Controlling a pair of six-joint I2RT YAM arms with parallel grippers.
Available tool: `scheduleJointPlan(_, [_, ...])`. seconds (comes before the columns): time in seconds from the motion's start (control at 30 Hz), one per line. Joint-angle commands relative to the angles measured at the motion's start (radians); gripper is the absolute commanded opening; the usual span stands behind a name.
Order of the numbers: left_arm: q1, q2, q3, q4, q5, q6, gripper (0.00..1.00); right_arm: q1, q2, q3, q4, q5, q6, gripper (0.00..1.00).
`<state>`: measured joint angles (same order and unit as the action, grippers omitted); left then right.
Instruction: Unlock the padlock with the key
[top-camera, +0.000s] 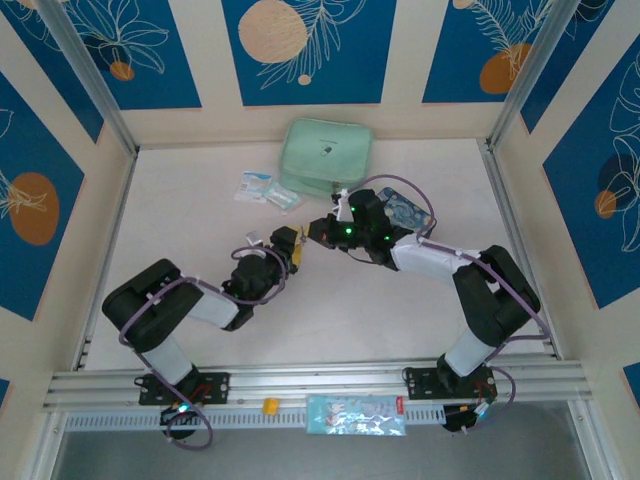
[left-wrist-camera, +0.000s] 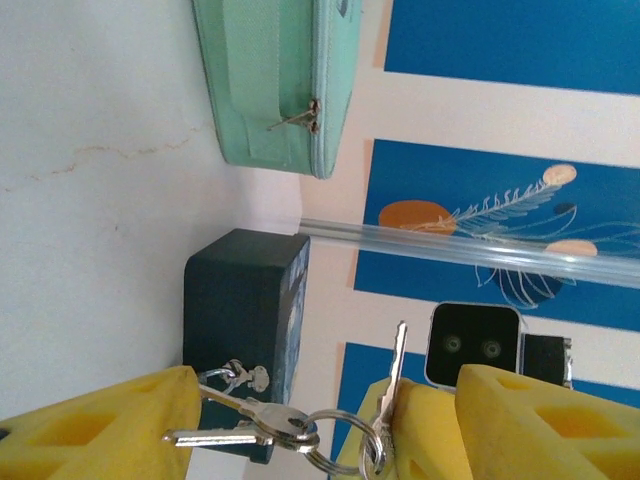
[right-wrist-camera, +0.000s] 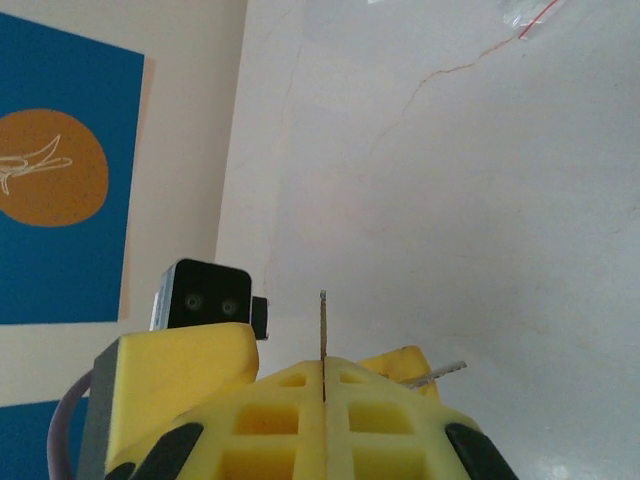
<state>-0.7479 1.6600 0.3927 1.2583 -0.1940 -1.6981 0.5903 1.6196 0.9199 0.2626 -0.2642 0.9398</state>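
A bunch of silvery keys on a ring (left-wrist-camera: 330, 435) hangs between the wide-apart yellow fingers of my left gripper (left-wrist-camera: 330, 400), which stands open. Two of the keys (left-wrist-camera: 235, 425) point at its left finger. One key (left-wrist-camera: 396, 365) stands upright, pinched by my right gripper (right-wrist-camera: 323, 375), which is shut on its thin blade (right-wrist-camera: 323, 325). In the top view both grippers meet at mid-table, left gripper (top-camera: 296, 246) and right gripper (top-camera: 318, 232). A small silvery loop (left-wrist-camera: 228, 376) shows against the dark tin; I cannot tell whether it is the padlock.
The dark blue tin (left-wrist-camera: 245, 320) stands just beyond the keys, and also behind the right arm (top-camera: 405, 208). A mint-green pouch (top-camera: 325, 158) lies at the back, with white-and-blue packets (top-camera: 265, 190) to its left. Another packet (top-camera: 355, 415) rests on the front rail.
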Motion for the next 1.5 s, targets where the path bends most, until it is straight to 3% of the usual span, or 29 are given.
scheduleJointPlan(0.0, [0.015,-0.018,-0.013,0.069,0.051,0.078,0.71,-0.033,-0.025,0.014,-0.062,-0.097,-0.105,0.00])
scheduleJointPlan(0.3, [0.071,-0.251,-0.004,-0.276,0.150,0.317,0.72,-0.079,-0.042,0.038,-0.159,-0.221,-0.245,0.00])
scheduleJointPlan(0.53, [0.102,-0.391,0.081,-0.568,0.216,0.557,0.73,-0.080,-0.067,0.012,-0.107,-0.289,-0.276,0.00])
scheduleJointPlan(0.77, [0.108,-0.349,0.112,-0.513,0.321,0.623,0.73,-0.072,-0.058,0.005,-0.033,-0.349,-0.263,0.00])
scheduleJointPlan(1.1, [0.108,-0.290,0.121,-0.407,0.333,0.614,0.72,-0.050,-0.044,0.013,-0.005,-0.377,-0.245,0.00])
scheduleJointPlan(1.47, [0.110,-0.269,0.110,-0.334,0.338,0.603,0.47,-0.046,-0.021,0.023,0.012,-0.391,-0.231,0.00])
